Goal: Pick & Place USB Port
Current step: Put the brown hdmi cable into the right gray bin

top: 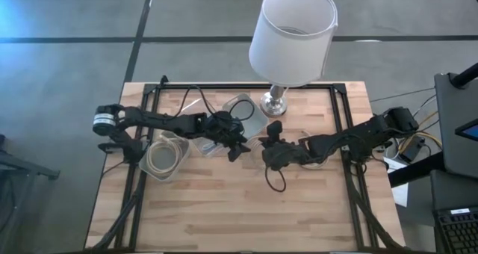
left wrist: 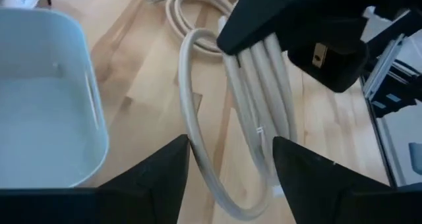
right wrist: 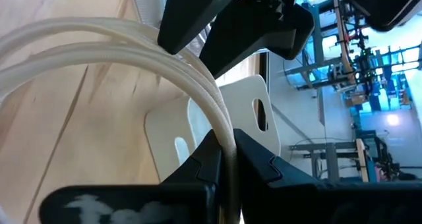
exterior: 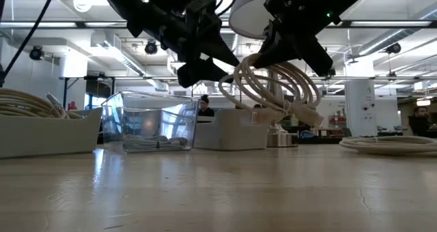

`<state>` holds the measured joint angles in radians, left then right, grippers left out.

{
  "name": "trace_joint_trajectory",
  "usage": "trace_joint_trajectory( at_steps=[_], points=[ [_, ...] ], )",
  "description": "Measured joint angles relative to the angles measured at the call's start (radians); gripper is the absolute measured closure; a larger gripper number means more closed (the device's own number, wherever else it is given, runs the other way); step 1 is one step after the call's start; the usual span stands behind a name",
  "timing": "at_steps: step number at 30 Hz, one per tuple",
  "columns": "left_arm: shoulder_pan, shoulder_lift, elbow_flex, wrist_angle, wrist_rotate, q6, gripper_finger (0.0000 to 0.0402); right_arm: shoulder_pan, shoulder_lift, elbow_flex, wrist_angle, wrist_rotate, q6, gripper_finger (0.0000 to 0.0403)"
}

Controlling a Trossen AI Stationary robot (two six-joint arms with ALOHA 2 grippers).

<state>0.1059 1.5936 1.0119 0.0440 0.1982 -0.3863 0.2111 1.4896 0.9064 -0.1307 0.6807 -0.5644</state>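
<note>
Aloft, right fingers (right wrist: pixel 224 159) clenched on coiled cable (exterior: pixel 276 89); left fingers (left wrist: pixel 227 161) spread apart beside it

Cream coiled cable (exterior: pixel 276 89), white lampshade (top: pixel 292 36), pale wood table (top: pixel 246 209), clear bin (exterior: pixel 151 123)

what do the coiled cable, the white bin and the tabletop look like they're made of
Coiled cable, held by the right gripper: cream rubbery or plastic jacket, smooth, bending in soft loops. White bin: probably moulded plastic, matte, with rounded corners. Tabletop: pale wood, visible grain and plank seams, slight sheen.
</note>
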Motion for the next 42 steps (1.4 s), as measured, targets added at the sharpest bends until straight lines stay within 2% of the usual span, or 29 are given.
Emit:
trace_joint_trajectory(
  at_steps=[3,9,20,25,35,42],
  points=[
    [0.0,-0.006,0.004,0.02,0.012,0.01,0.0179,0.0,0.0,-0.004,0.01,0.0,0.017,0.0383],
    [-0.002,0.001,0.002,0.096,0.101,0.01,0.0179,0.0,0.0,-0.005,0.014,0.001,0.084,0.0383],
    [-0.003,0.005,0.0,0.131,0.065,0.021,0.0191,0.0,-0.001,0.004,0.019,0.003,0.227,0.0383],
    [-0.003,0.005,0.0,0.13,0.011,0.049,0.023,-0.001,-0.001,0.004,0.023,0.004,0.272,0.0376],
    [-0.002,0.005,-0.001,0.125,-0.023,0.052,0.0357,-0.001,0.0,0.004,0.042,0.003,0.324,0.0333],
    [-0.003,0.005,-0.001,0.133,-0.035,0.051,0.0356,0.048,-0.04,0.025,0.026,0.001,0.322,0.0304]
  ],
)
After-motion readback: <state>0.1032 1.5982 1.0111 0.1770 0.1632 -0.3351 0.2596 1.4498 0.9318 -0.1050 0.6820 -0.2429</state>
